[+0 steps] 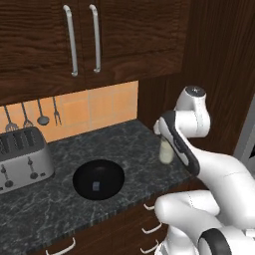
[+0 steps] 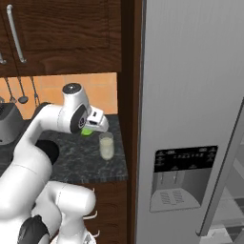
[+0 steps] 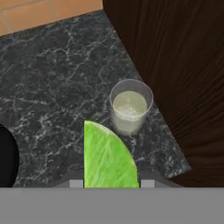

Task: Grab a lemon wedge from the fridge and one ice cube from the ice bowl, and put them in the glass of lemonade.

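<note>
One lemon wedge (image 3: 107, 157) is held between the jaws, which are closed on its lower part; in the hand view its green curved face rises just in front of the finger tips, and in the right base view a spot of green shows under the gripper (image 2: 90, 128). The wedge is carried above the dark marbled tabletop (image 1: 129, 144), close beside the glass of lemonade (image 3: 130, 105) but not yet over its mouth. The glass stands upright near the tabletop's corner, next to the dark wood panel (image 3: 183, 65).

The wedge is judged light, soft and somewhat slippery, so a moderate squeeze across its flat sides seems right; a hard pinch could crush it or make it squirt out. It should be released directly above the rim, since the opening is narrow compared with the wedge.

The glass is judged fragile and easily tipped, and should not be nudged.

The ice cube (image 1: 95, 186) lies in the ice bowl (image 1: 112, 172), well apart from the glass. It is judged hard, slick and tiny, best taken across two opposite flat faces.
</note>
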Motion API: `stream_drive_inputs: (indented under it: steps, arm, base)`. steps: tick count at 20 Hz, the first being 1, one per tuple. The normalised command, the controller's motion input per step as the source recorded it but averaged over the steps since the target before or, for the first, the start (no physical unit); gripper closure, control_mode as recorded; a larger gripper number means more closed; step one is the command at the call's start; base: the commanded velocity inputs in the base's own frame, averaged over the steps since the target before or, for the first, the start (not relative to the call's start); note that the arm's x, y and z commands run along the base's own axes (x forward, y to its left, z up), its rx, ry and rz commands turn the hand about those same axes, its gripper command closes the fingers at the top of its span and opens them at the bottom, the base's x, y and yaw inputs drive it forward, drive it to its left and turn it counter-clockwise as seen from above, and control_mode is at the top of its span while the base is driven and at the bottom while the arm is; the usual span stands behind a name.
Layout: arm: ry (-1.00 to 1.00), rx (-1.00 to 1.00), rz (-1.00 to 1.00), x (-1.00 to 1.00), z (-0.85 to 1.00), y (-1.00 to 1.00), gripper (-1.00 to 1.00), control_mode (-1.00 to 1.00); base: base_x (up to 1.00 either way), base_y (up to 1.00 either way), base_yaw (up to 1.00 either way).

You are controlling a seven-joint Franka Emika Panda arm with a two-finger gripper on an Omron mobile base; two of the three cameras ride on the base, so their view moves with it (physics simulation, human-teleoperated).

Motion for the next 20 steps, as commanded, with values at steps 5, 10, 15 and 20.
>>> stream_drive_inputs:
  steps: [5, 10, 15, 20]
  arm:
    - [0.07, -0.01, -0.10, 0.69, -0.27, 0.00, 1.00, -1.00]
    - [0.07, 0.00, -0.13, 0.36, -0.23, -0.16, 1.00, -1.00]
    - [0.02, 0.00, -0.03, 0.34, -0.47, -0.16, 1.00, -1.00]
    - [0.01, 0.00, 0.00, 0.04, -0.25, -0.09, 1.00, -1.00]
  base:
    - [0.00, 0.00, 0.00]
    - [0.00, 0.00, 0.00]
    - [0.00, 0.00, 0.00]
    - [0.00, 0.00, 0.00]
